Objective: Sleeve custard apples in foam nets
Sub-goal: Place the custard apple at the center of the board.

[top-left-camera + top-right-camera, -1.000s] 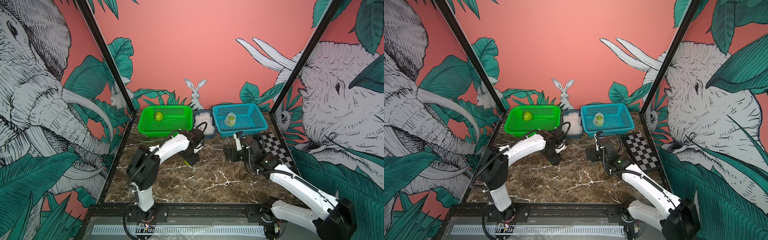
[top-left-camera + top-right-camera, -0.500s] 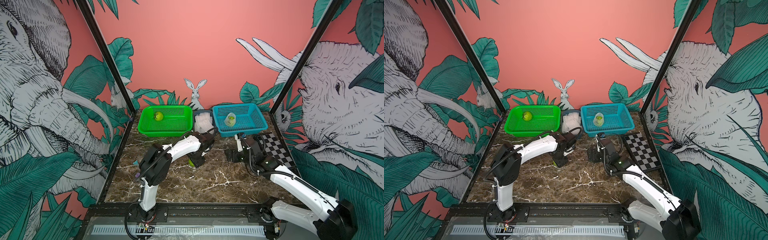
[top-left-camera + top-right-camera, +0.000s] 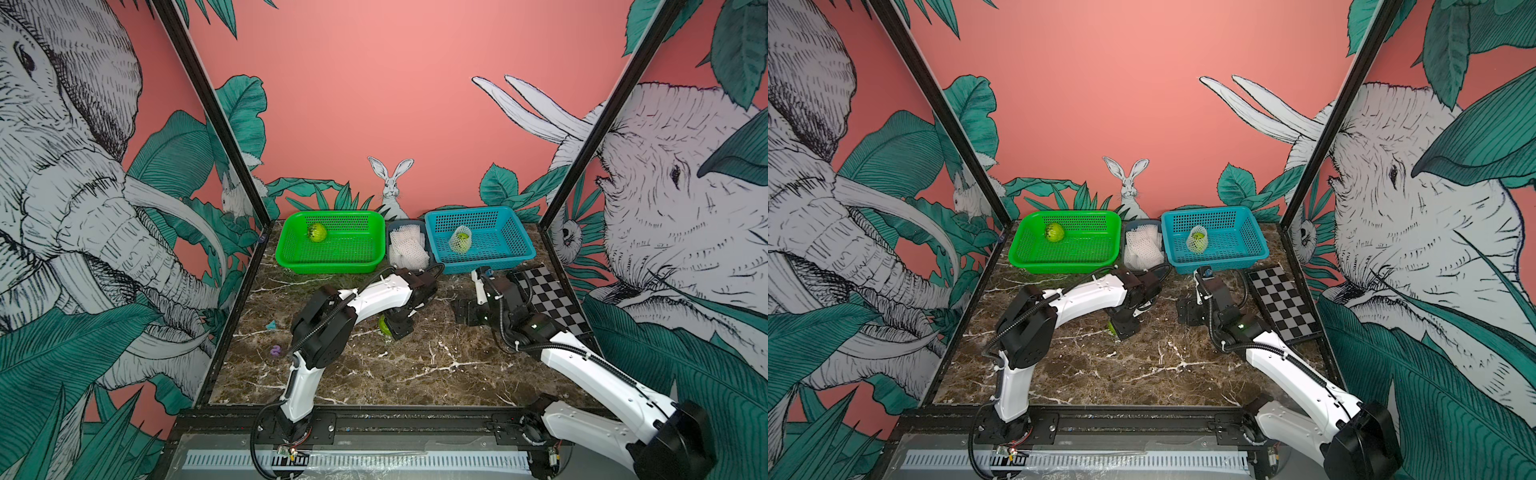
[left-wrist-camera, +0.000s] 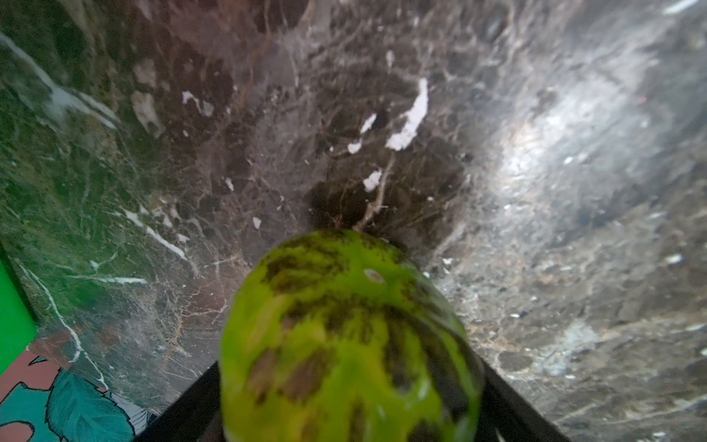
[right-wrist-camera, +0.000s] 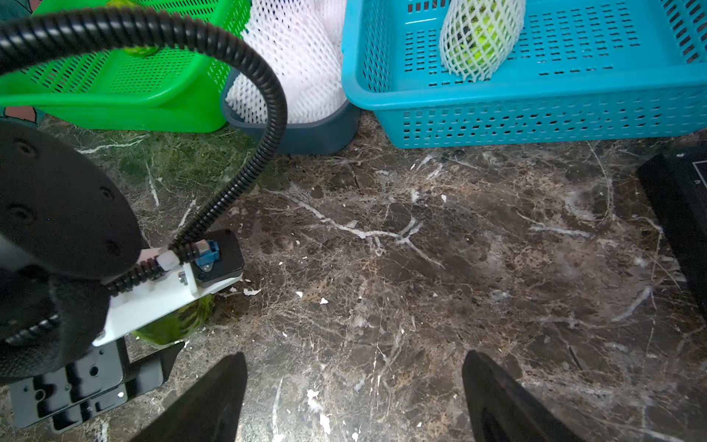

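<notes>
In both top views the left hand [image 3: 397, 326] was lowered to the brown marble counter [image 3: 415, 365] near its middle. A loose custard apple [image 3: 383, 325] showed as a green sliver against the hand's side. The right hand [image 3: 465, 311] hung low over the counter close by, apart from that fruit. Along the back wall stood a green basket [image 3: 332, 214] holding a bare custard apple [image 3: 317, 232] and a blue basket [image 3: 469, 210] holding a sleeved custard apple [image 3: 460, 240]. Between the baskets lay a heap of white foam nets [image 3: 407, 247].

In the left wrist view the loose custard apple [image 4: 348, 344] filled the lower middle, its far end on the counter [image 4: 344, 134]. The black fingers [image 4: 183, 405] flanked it closely on both sides. Whether they clenched it or had let go could not be told.

In the right wrist view the right hand's fingers [image 5: 214, 402] stood wide apart, released, with only bare counter between them. The loose custard apple [image 5: 176, 325] peeked out beneath the left hand's white bracket. Beyond, the foam nets [image 5: 298, 57] sat in a grey tub [image 5: 317, 134] between the green basket [image 5: 114, 99] and the blue basket [image 5: 535, 95]. The sleeved custard apple [image 5: 480, 38] stood upright on the blue basket's floor.
</notes>
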Available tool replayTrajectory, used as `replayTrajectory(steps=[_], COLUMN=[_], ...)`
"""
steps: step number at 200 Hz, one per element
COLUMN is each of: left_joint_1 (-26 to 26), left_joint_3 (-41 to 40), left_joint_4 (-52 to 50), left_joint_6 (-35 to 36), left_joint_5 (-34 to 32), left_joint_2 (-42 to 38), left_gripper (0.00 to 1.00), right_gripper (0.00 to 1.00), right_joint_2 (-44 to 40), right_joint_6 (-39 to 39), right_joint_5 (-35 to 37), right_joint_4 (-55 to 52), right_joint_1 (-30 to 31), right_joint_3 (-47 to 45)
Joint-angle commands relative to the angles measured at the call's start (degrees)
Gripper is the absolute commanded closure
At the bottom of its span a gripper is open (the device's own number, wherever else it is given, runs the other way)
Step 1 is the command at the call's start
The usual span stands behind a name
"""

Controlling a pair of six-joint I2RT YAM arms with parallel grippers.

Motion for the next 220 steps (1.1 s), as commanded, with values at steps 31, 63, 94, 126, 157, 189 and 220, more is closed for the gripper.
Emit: replayTrajectory(steps=[31,63,94,126,157,189,220], left_joint_1=[-0.3,-0.3,-0.3,-0.4,-0.4,-0.5,-0.7], left_joint_3=[3.0,3.7,3.8,4.2,5.2,5.8,6.1], left_joint_4=[-1.4,-1.1,-1.0,0.5,2.0,2.5,3.0], left_joint_6=[-0.5,-0.7,-1.1,-1.7,-2.1,-3.1,-3.6], left_joint_5=[1.6,3.3,3.4,4.6,6.2,7.4,7.8], left_joint_2=[-2.7,-3.6,-2.8,-3.4,-3.8,-3.7,-4.6], left_gripper=[0.13,0.16,0.2,0.17,0.17,0.18,0.18], right_gripper=[0.1,0.1,0.1,0.1,0.1,0.1,0.1], right_joint_2=[-1.3,-1.6,-2.0,-2.0,-1.6,-2.2,-2.2], right_joint_6=[0.5,0.6,0.6,1.2,1.7,1.5,1.6], right_joint_5=[-0.2,-0.1,-0.1,-0.5,-1.1,-0.8,-1.1], right_joint_4=[1.3,1.3,1.2,1.6,2.2,2.0,1.9], right_joint_1=[-0.7,-0.9,-1.1,-1.2,-1.3,-1.5,-1.7], right_joint_3=[0.0,-0.3,-0.6,-1.0,-1.4,-1.4,-1.6])
